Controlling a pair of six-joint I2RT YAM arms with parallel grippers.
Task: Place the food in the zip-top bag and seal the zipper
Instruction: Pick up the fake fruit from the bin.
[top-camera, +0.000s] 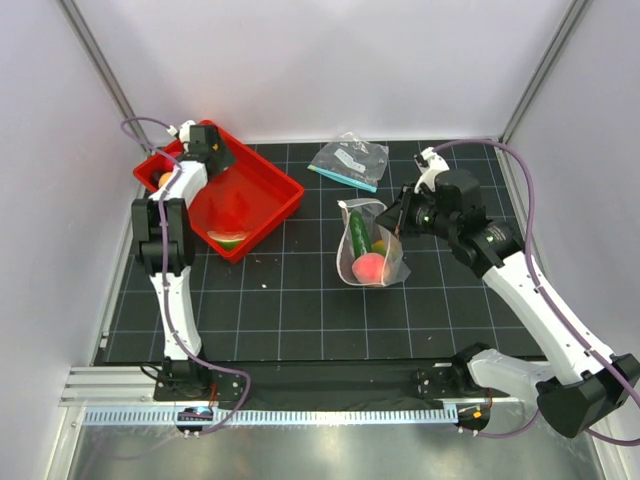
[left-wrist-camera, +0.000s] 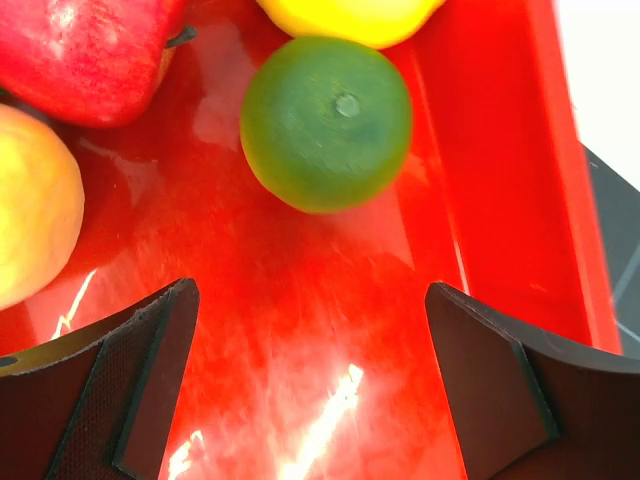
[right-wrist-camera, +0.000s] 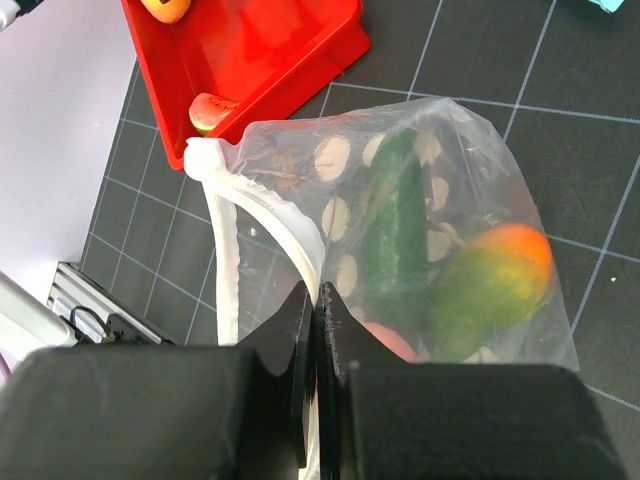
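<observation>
From above, your zip-top bag (top-camera: 372, 255) stands on the surface (top-camera: 300, 310), food (top-camera: 369, 266) inside. Left wrist: your left tool (left-wrist-camera: 310, 385) gapes wide over a green fruit (left-wrist-camera: 326, 122) in the red tray (left-wrist-camera: 500, 150). Right wrist: your right tool (right-wrist-camera: 315, 320) is pinched on the zipper (right-wrist-camera: 222, 250).

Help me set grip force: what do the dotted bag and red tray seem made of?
Dotted bag: thin clear plastic film, glossy; it creases and the food shows through. Red tray: probably rigid moulded plastic, glossy; bright highlights streak its floor.
</observation>
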